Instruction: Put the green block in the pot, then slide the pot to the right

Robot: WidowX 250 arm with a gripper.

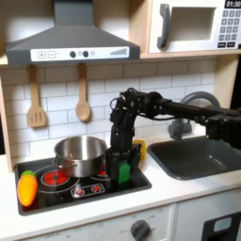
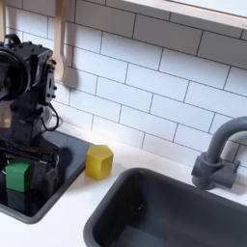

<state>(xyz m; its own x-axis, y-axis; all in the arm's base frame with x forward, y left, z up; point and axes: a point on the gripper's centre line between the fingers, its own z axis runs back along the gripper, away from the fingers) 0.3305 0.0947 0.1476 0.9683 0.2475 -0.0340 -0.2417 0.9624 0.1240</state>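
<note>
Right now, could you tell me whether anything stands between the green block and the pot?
Only a gripper finger does. The gripper straddles the green block on the stovetop, and the pot sits open just to the first exterior view's left.

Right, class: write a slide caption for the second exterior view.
Pincer straddling the green block on the stovetop, yellow block beside the sink.

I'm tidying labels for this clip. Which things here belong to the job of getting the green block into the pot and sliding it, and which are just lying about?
Belongs to the job:
green block, on the stovetop between the gripper fingers
pot, on the stovetop

Just lying about:
yellow block, beside the sink
carrot
wooden spatula and wooden spoon, on the wall
faucet
</note>
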